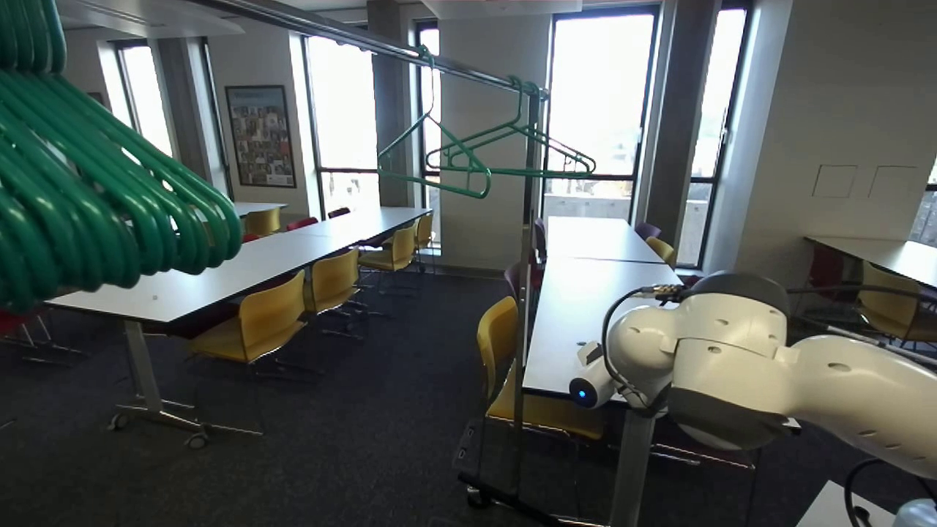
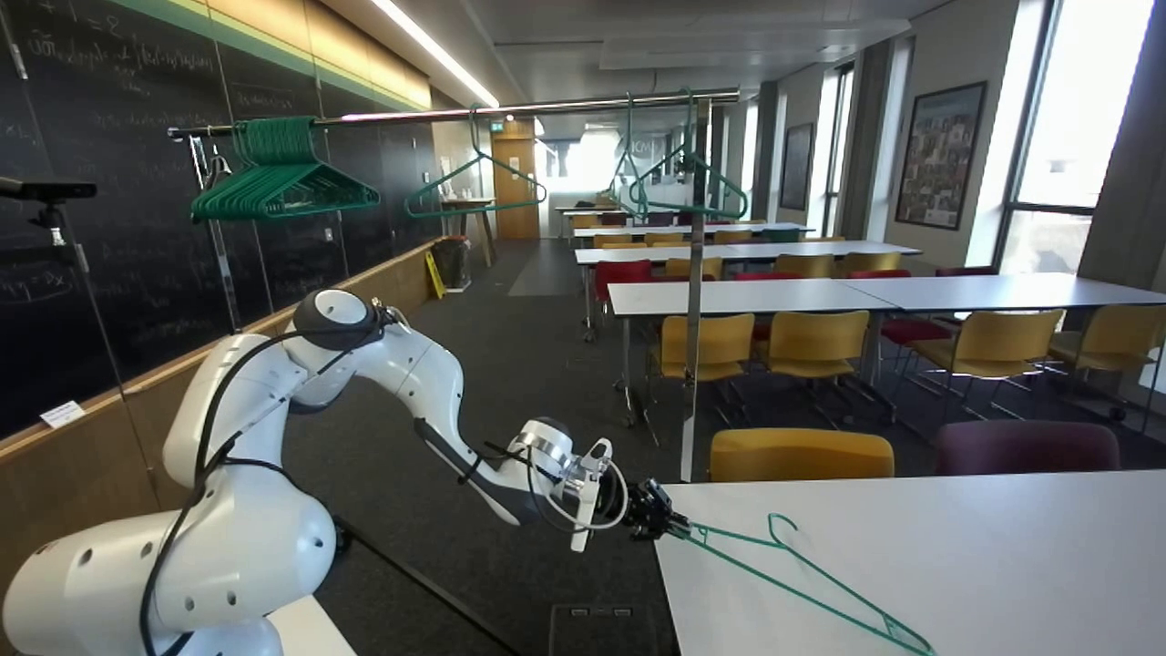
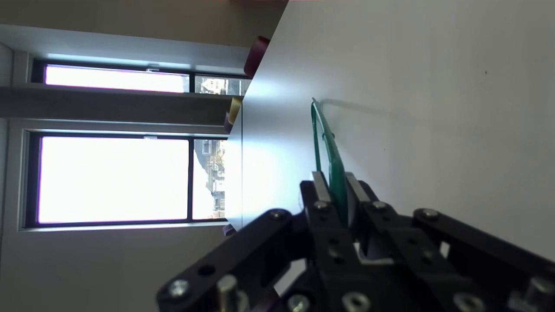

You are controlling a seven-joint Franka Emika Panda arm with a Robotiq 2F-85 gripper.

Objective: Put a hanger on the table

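Fingers (image 3: pixel 358 189): clamped on end of hanger (image 3: pixel 334 162).
Hanger: could drop or skid if released too high.
Table (image 2: pixel 1029 547): cannot tell if touching hanger; could flex it if pressed.

Long white-topped rectangular table (image 2: pixel 1029 547), its 2 sections meeting at a thin seam (image 3: pixel 242 164).
A thin green triangular clothes hanger (image 3: pixel 337 173) reaches over it, casting a faint shadow (image 3: pixel 353 105); contact is unclear.

Hanger (image 2: pixel 802 594): thin, green, triangular, hooked. One end corner pinched between my closed jaws; rest extends out over white counter (image 2: pixel 1029 547). Whether it touches there, I can't tell.
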